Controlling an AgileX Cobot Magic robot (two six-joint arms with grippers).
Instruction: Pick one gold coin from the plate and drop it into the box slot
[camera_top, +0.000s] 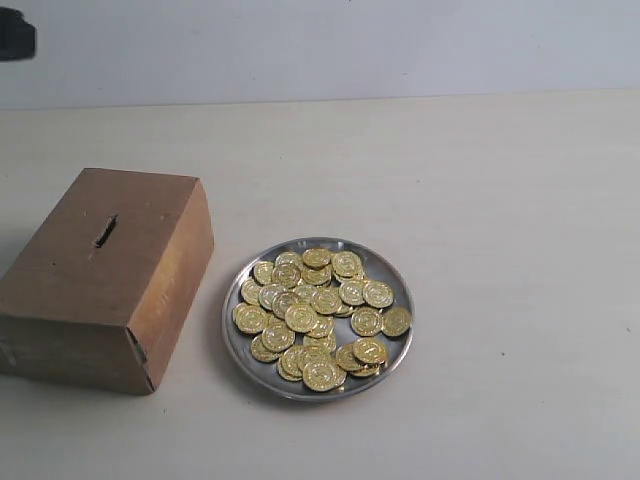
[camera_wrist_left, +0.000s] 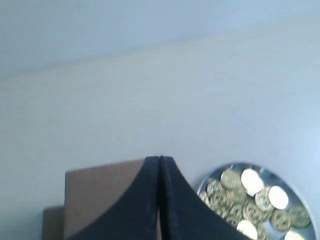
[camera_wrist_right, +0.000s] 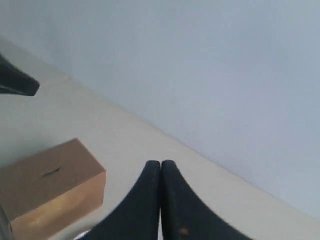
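The brown cardboard box (camera_top: 90, 290) stands on the left, with the short dark slot (camera_top: 105, 231) cut into the far part of its top face. Just to its right, not touching it, the round silver plate (camera_top: 395, 360) lies flat, heaped with overlapping gold coins (camera_top: 318, 318).

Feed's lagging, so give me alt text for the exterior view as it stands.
A round silver plate heaped with gold coins sits on a pale table, just right of a brown cardboard box. The box's top face has a short dark slot. Plate and box are close but not touching.
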